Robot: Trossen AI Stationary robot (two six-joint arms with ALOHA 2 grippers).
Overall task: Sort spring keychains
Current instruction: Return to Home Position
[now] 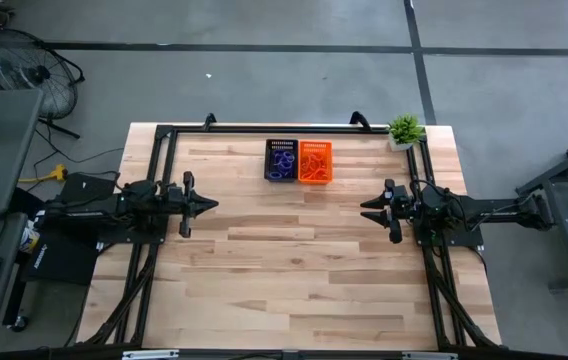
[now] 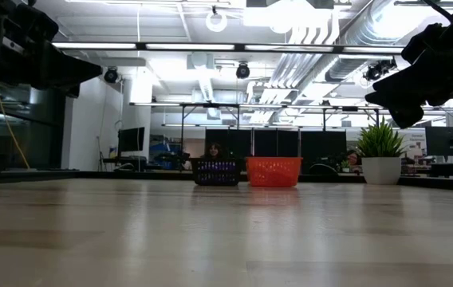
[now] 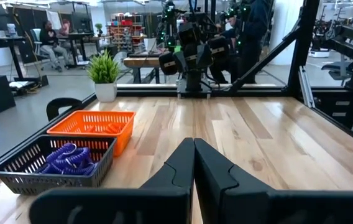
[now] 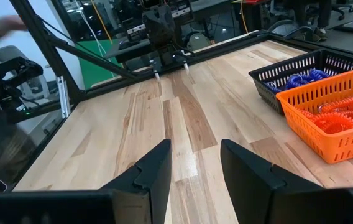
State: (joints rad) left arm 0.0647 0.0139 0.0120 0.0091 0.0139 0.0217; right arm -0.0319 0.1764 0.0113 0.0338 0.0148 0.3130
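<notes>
The purple spring keychains fill the black basket, the orange spring keychains the orange basket touching it. The left gripper hangs with fingers pressed together; the right gripper, opposite, holds its fingers apart.

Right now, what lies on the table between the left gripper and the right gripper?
The high view shows only bare light wooden tabletop between the dark two-finger left gripper and the right gripper.
</notes>
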